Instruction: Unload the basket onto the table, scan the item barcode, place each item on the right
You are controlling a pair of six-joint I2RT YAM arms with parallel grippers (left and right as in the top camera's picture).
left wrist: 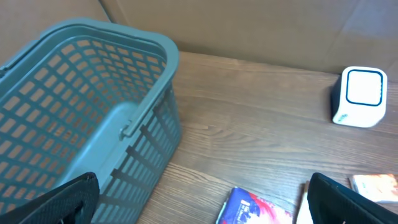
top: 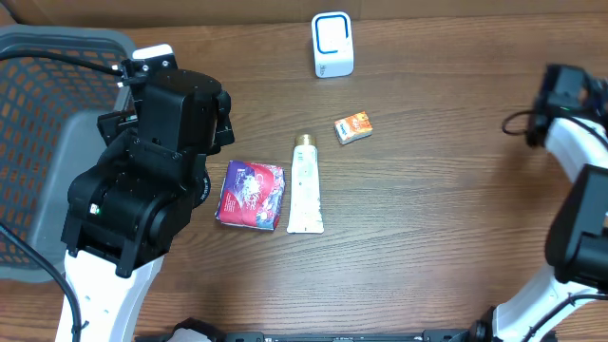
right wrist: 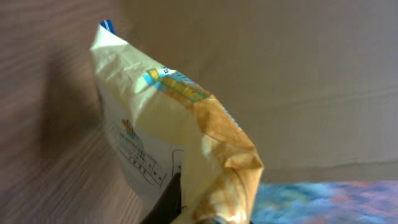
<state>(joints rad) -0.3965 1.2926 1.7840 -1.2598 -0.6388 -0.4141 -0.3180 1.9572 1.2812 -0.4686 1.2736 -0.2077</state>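
Now, right gripper clamped on yellow packet, pinching its lower edge. Packet stands upright in jaws, at 3 o'clock side of table. Left gripper has jaws wide apart, nothing between them, at 9 o'clock beside basket. Scanner at 12 o'clock, well apart from packet. Purple packet and tube side by side mid-table. Orange box at 1 o'clock of tube.

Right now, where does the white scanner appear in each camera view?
Overhead: white scanner at top centre.
Left wrist: white scanner at the right edge, upper half.
Right wrist: not in it; a yellow bag is close in front.
Shared landmark: the basket, left in overhead and left wrist.
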